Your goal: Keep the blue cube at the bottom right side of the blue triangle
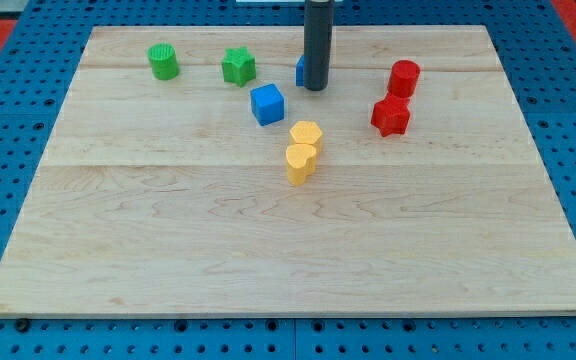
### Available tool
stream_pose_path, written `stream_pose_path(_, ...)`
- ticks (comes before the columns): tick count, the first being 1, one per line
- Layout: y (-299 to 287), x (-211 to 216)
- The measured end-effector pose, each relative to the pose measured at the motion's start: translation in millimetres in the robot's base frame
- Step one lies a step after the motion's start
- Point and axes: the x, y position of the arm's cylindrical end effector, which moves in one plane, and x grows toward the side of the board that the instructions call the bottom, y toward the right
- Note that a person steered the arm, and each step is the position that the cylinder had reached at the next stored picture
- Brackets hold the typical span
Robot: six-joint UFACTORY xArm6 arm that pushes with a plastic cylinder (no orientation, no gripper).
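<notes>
Camera view: one wooden board on a blue pegboard surface, seen from the board's near edge.
Rod: dark and upright, coming down from the view's top; my tip rests near the board's top edge, about midway across.
Claw: the arm carries none, only the rod, so no spread or pinch can be reported.
Blue cube: below and to the view's left of my tip, near it but apart. It sits slightly turned, one side facing the view's bottom. Its sides look equal, so no long axis can be told.
Blue triangle: only a sliver shows at the rod's left side; the rest is hidden behind the rod. Shape and heading cannot be confirmed here.
Relation: the blue cube lies below and to the view's left of that visible sliver, close by, not touching.
Green cylinder: near the top edge, toward the view's left.
Green star: just right of the green cylinder, apart from it.
Red cylinder: at the view's right, near the top.
Red star-like block: just below the red cylinder, close against it.
Yellow blocks: two, one above the other, touching, below and right of the blue cube.
Open room: the whole lower half of the board is bare, as are its left and right margins.
</notes>
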Motion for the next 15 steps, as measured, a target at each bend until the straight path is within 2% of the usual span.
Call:
stream_pose_path(1,4.7,38.8)
stream_pose_path(2,-24.0,52.2)
stream_pose_path(4,-127.7,76.2)
stream_pose_path(5,-120.7,39.9)
stream_pose_path(7,-55.6,15.1)
stream_pose_path(12,12.3,48.7)
stream_pose_path(13,44.3,51.7)
stream_pose_path(14,80.8,50.4)
stream_pose_path(15,93.0,33.6)
